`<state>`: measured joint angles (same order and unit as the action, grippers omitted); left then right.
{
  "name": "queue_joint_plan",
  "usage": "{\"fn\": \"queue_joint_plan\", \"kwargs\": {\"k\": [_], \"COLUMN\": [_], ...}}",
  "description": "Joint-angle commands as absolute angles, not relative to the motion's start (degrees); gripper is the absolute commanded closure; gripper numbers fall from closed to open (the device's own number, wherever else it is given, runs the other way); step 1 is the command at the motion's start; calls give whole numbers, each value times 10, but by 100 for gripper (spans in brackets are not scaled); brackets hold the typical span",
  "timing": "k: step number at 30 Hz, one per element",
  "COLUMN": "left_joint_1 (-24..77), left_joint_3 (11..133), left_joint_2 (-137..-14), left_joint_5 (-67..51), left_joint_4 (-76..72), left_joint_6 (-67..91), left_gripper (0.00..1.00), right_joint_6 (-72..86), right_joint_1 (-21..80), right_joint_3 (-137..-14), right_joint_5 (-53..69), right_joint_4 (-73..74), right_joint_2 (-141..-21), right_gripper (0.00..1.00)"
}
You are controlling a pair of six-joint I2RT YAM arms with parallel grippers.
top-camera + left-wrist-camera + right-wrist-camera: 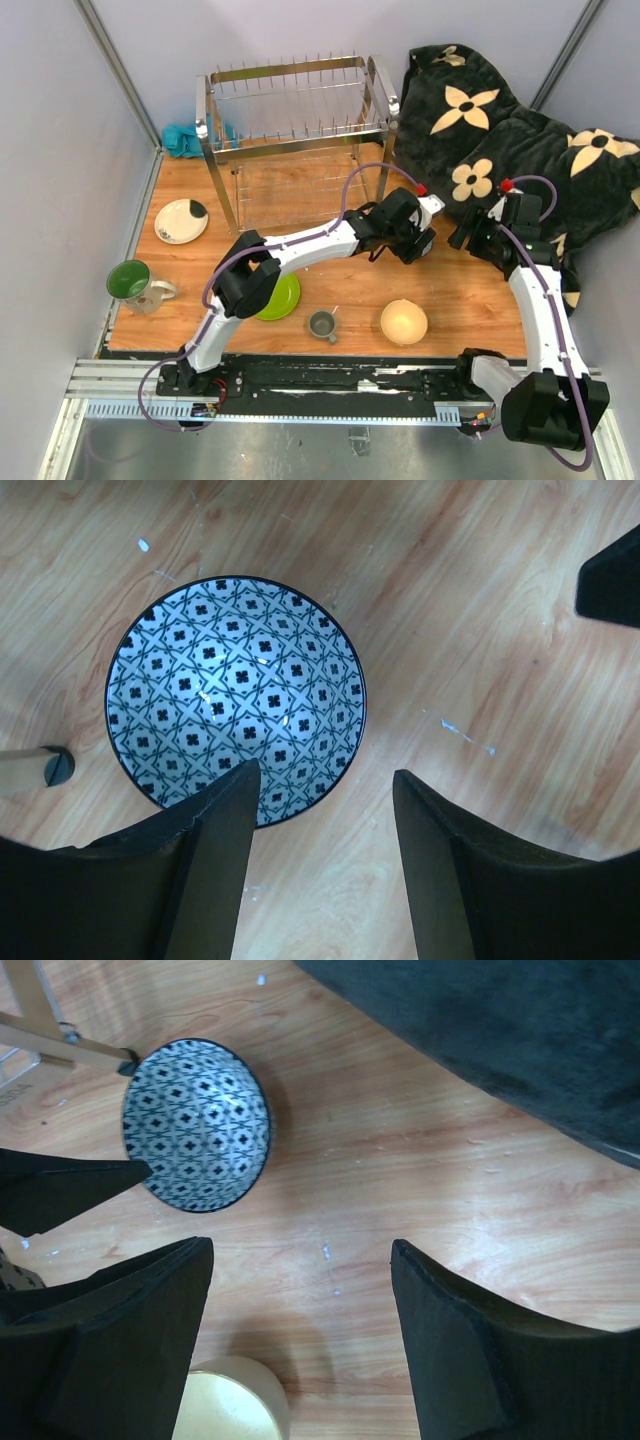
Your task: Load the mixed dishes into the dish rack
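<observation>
Top external: dish rack (290,72) between teal cloth (185,140) and flowered black blanket (520,130).

Wooden table (460,290) bears dish rack (300,140), lime-green plate (283,298), cream-yellow bowl (404,322).

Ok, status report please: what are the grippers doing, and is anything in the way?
Left gripper open, above blue-patterned bowl. Right gripper open, empty, over table beside it. Bowl upright, outside dish rack; rack leg close by.

On my feed I count two plates (lime-green plate (288,297), cream plate (178,222)), two bowls (blue-patterned bowl (236,700), cream-yellow bowl (404,322)), two mugs (grey mug (322,324), white mug (133,283)) and one dish rack (300,140).
</observation>
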<state>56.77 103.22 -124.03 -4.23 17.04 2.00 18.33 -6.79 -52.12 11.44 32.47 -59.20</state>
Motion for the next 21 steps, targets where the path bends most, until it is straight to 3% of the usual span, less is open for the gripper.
{"fn": "queue_joint_plan", "kwargs": {"k": [1, 21], "left_joint_1": [573, 573], "left_joint_3": [1066, 1116], "left_joint_2": [-1265, -1333], "left_joint_5": [-58, -72], "left_joint_4": [181, 202], "left_joint_6": [-17, -60], "left_gripper": [39, 43], "right_joint_6": [179, 184], "right_joint_1": [-90, -113], "right_joint_3": [-505, -479], "right_joint_5": [100, 112], "right_joint_4": [333, 315], "right_joint_2": [-593, -598], "right_gripper": [27, 26]}}
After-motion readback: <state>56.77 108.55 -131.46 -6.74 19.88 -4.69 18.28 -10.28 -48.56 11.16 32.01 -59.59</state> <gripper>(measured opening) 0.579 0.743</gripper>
